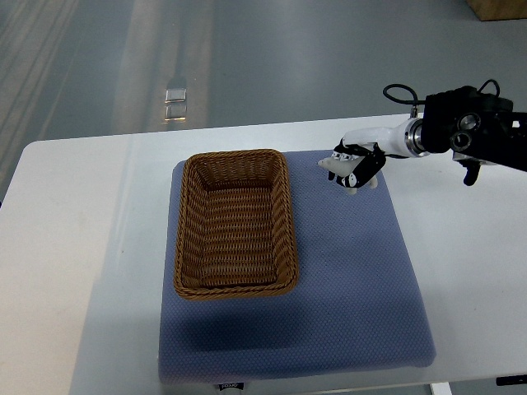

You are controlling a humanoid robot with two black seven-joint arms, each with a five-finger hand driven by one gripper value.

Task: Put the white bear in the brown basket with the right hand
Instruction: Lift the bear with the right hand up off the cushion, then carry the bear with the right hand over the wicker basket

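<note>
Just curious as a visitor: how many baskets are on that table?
1. The brown basket sits on the left part of the blue mat, empty, left of the right hand. None seem hidden.

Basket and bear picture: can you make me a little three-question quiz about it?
1. True or false: the basket has something inside it.
2. What does the basket sit on? A) a blue mat B) bare floor C) a chair
3. Fill in: the right robot hand is closed on the white ____.

Key: 1 false, it is empty. 2 A, the blue mat on the white table. 3 bear, held over the mat, right of the basket.
</note>
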